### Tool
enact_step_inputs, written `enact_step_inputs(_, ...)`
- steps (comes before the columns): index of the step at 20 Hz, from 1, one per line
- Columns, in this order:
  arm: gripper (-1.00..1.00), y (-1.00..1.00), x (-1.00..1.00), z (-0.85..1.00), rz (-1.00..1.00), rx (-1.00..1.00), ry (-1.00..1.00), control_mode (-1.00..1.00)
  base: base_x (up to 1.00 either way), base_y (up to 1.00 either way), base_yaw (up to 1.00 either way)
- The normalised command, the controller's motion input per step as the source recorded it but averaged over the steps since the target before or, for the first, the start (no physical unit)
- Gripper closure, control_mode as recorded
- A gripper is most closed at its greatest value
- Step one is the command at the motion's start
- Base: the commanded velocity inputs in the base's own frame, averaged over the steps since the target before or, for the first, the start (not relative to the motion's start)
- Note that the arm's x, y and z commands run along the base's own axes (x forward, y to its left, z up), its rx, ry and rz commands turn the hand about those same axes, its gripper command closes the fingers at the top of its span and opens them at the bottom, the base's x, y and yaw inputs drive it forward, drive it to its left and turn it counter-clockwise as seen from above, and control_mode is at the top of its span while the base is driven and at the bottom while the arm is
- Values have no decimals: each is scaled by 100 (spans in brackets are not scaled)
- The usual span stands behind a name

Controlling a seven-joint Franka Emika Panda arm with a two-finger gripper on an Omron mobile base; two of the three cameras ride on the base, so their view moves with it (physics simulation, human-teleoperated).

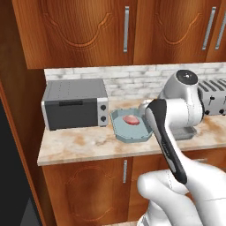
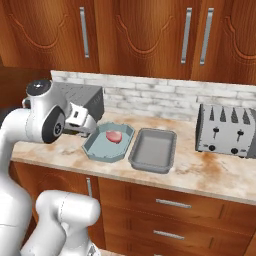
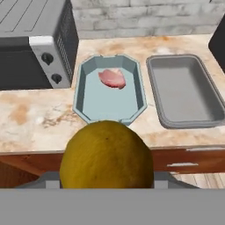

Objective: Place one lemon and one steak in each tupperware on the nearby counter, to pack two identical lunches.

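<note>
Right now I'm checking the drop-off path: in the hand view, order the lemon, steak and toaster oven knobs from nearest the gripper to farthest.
1. Lemon: held in the gripper, bottom centre.
2. Steak: in the blue tupperware, slightly nearer; close call with the knobs.
3. Toaster oven knobs: left, on the counter.

1. Grey toaster oven at the left end of the worktop, against the wall, two round knobs on the right of its front, dark glass door.
2. Silver four-slot toaster at the right, well apart from the oven, levers and dials facing forward.
3. White-grey brick backsplash behind both appliances.
4. Brown wooden upper cabinets above, each door with a vertical steel bar handle.
</note>
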Motion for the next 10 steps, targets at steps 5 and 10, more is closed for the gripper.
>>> enact_step_inputs(5, 100, 0, 49, -60, 0, 0, 11, -100, 0, 0, 0)
enact_step_inputs(10, 100, 0, 58, -52, 0, 0, 8, -100, 0, 0, 0)
